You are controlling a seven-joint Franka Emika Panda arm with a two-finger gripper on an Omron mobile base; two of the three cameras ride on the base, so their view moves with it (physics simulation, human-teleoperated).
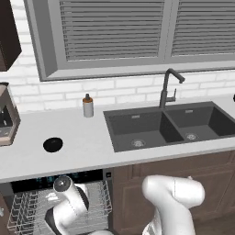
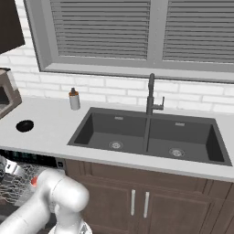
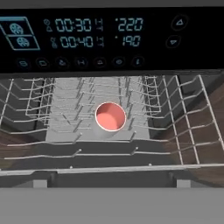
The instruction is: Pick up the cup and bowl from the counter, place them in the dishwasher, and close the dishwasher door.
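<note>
Cup (image 3: 110, 116) placement looks done: in the hand view it stands upright in the dishwasher's wire rack (image 3: 175, 113), straight ahead of the claw and apart from it, below the lit control strip (image 3: 87, 39). The fingertips show far apart at the bottom of the frame, so I judge the claw spread wide and empty.

Left base view: the bowl (image 1: 53, 144) waits on the counter (image 1: 87, 147), above the lowered arm. Fetching it comes next.

Right base view: the bowl (image 2: 24, 125) sits untouched.

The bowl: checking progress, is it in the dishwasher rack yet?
No, the bowl sits on the counter; the rack holds just the cup.
</note>
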